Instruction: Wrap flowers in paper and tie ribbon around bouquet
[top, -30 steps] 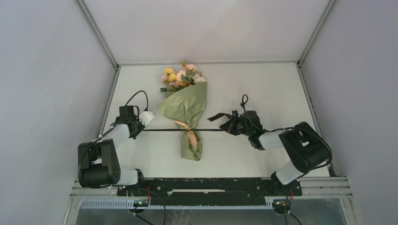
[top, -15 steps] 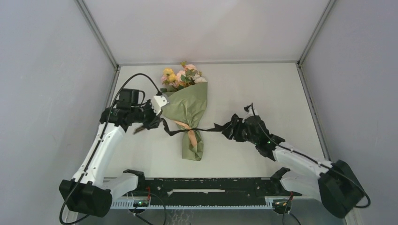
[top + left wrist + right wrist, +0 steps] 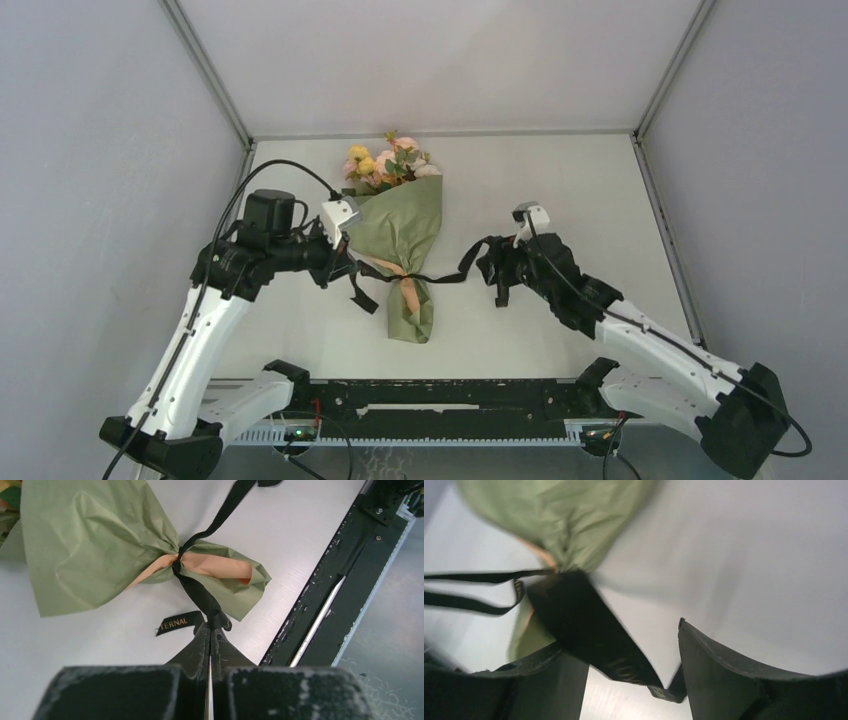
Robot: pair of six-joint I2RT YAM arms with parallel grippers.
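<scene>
Bouquet (image 3: pixel 405 235) lying flat, flowers (image 3: pixel 388 160) far end; ribbon (image 3: pixel 192 587) cinched round paper (image 3: pixel 90 550) waist.

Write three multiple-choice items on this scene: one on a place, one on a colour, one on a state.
1. Where does the ribbon circle the bouquet?
A. Round the flower heads
B. At the pinched waist
C. At the bottom tip

2. What colour is the outside of the paper?
A. Olive green
B. White
C. Blue

3. How is the left gripper?
A. Wide open
B. Shut on the ribbon
C. Shut on a stem

Answers:
1 B: the knot cinches the wrap at its narrowest part.
2 A: the outer face is olive, and peach shows only inside.
3 B: its jaws meet on the ribbon in the left wrist view.
</scene>
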